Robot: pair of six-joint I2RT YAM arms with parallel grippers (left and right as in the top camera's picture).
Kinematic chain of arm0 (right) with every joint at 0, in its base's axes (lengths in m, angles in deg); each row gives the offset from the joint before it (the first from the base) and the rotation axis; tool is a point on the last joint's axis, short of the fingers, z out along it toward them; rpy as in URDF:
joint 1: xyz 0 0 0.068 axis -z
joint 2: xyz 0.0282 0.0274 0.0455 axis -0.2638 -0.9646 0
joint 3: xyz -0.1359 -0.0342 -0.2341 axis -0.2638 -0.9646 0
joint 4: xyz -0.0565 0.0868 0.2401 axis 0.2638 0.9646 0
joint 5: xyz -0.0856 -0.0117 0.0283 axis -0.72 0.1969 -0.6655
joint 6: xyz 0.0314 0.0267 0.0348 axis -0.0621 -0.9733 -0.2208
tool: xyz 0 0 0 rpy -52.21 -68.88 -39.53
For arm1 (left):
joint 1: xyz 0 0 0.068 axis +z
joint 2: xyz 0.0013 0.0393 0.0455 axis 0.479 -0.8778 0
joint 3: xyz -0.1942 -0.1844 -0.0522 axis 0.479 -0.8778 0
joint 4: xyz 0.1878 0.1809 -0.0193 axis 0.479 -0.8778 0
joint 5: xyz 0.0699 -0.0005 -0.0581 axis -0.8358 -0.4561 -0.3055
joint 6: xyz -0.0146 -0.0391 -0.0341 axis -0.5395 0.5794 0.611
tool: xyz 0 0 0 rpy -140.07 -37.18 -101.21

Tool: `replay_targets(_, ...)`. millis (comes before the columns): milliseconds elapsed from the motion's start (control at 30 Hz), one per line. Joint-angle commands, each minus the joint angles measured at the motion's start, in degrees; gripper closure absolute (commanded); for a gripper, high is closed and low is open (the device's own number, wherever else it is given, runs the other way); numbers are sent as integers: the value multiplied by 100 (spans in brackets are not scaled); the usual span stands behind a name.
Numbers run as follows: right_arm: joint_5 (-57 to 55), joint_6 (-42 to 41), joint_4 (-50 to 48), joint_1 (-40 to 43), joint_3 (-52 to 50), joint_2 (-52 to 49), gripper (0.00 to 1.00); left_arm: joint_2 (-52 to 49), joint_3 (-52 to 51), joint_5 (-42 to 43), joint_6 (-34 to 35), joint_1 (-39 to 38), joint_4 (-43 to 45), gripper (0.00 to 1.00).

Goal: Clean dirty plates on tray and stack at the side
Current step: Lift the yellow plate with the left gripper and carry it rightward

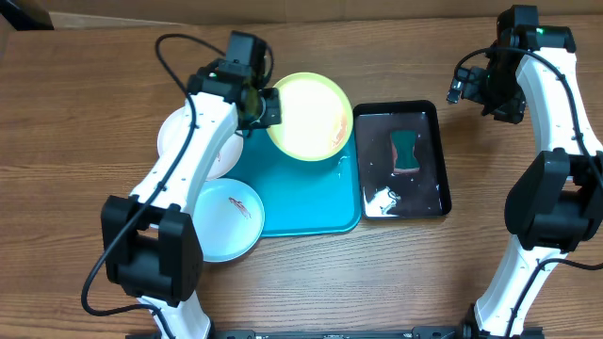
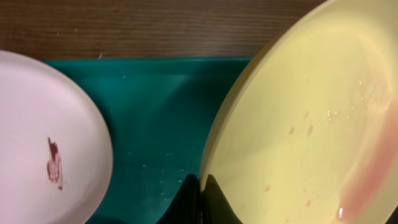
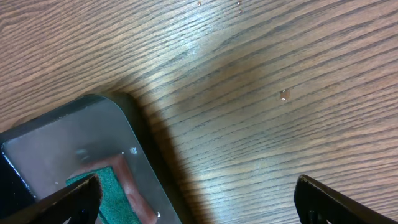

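The left gripper [image 1: 267, 105] has its jaws pressed together on the left rim of the yellow-green plate [image 1: 309, 116], which sits over the far right part of the turquoise tray [image 1: 311, 202], its edge reaching past the tray's rim toward the black tray [image 1: 445, 184]. A pinkish smear [image 2: 367, 180] marks the plate's inner wall, with small droplets scattered across it. Whether its far side rests on anything cannot be told. The white plate [image 1: 170, 137] lies at the tray's far left, much of it hidden from overhead by the left arm; the left wrist view shows a brown-red smear [image 2: 55, 165] on it. The pale blue plate [image 1: 226, 221], also smeared, lies at the tray's near left corner, partly on the wooden table [image 1: 75, 94]. The glossy black tray stands just beside the turquoise one, on its right, and holds a green sponge [image 1: 405, 151] with a red-brown layer. The right gripper [image 1: 468, 87] hangs over bare table by the black tray's far right corner, jaws spread wide and holding nothing.
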Motion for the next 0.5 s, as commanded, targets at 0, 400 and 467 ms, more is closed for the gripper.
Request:
replay_targets(0,9,-4,-15,4,96,153,0,-46,404,-343,-168,-306,-72,96)
replay_targets(400,9,-4,-15,4,96,153,0,-46,1005,-1858,-173,-1615,-258,96)
replay_targets(467,9,-4,-15,4,96,153,0,-46,1010,-2299,-175,-1875,-256,96)
